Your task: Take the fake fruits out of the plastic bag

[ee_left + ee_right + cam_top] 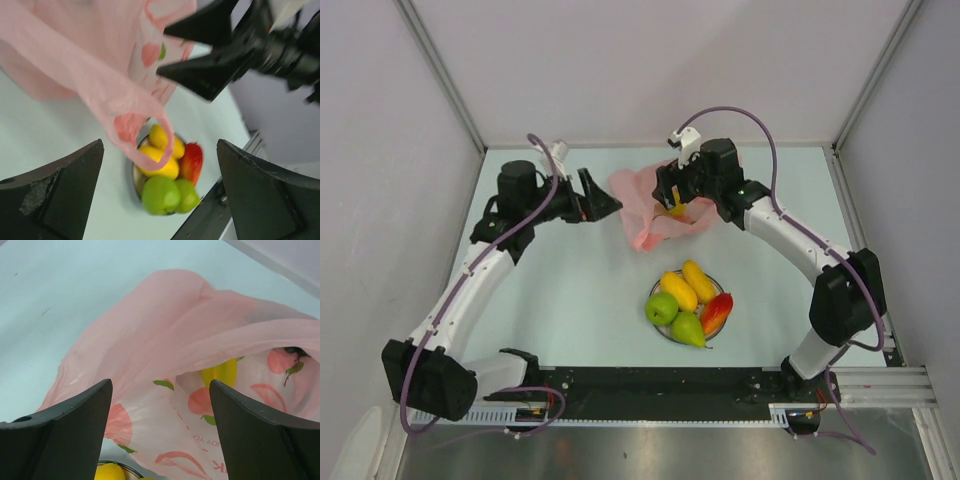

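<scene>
The left gripper (605,205) is spread wide and holds nothing. It sits just left of the bag (640,232), with its tips pointing at it. One thin pink loop of the bag hangs down in front of its fingers (60,195). The pictures do not show if the tips touch the bag.

The right gripper (160,385) is spread wide too and holds nothing. It hangs right over the bag, pointing down at the bag's open mouth.

The bag is pink and crinkly, with small red and green marks on it. It lies in a loose heap on the table (570,280). Inside the bag is one yellow fruit (222,372), partly hidden by a pink fold. A small dark bit shows deeper in the bag, but it is too hidden to tell what it is.

On the near side of the bag, a little apart from it, is a plate (720,286). Five fruits lie on it, close together. The two mangoes (678,290) are nearest the bag. The apple (661,308), the pear (687,329) and the red fruit are on the plate's far side from the bag.
</scene>
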Controlling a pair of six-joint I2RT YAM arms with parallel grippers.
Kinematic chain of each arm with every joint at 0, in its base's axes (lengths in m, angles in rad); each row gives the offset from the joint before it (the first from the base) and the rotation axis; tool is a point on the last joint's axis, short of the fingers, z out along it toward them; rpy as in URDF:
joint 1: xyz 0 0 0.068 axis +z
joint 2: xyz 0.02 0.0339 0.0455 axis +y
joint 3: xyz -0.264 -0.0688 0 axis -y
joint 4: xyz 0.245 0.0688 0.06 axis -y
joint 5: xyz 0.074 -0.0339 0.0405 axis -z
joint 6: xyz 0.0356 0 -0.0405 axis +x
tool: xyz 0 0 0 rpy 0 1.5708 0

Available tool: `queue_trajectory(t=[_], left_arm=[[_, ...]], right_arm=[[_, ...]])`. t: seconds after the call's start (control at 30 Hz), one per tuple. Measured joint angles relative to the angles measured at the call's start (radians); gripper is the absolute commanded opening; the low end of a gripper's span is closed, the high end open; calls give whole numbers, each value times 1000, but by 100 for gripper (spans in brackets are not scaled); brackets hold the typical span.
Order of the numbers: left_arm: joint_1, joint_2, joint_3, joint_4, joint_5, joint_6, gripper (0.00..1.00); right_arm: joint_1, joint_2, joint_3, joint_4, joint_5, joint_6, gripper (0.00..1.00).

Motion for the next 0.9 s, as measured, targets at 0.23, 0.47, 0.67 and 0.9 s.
queue_trajectory(t=[0.23,0.47,0.67,0.9], left_arm=[[-147,35,-3,-89,-56,253,100],[-239,74,-5,-87,-100,390,100],[-276,219,28,-82,-140,428,69],[-277,290,84,-69,-151,454,0]], right_arm=[[-104,59,29,-127,13,135,79],[-156,70,26,-180,8,150,80],[-145,191,42,-136,-9,114,100],[-143,421,145,-113,32,70,100]])
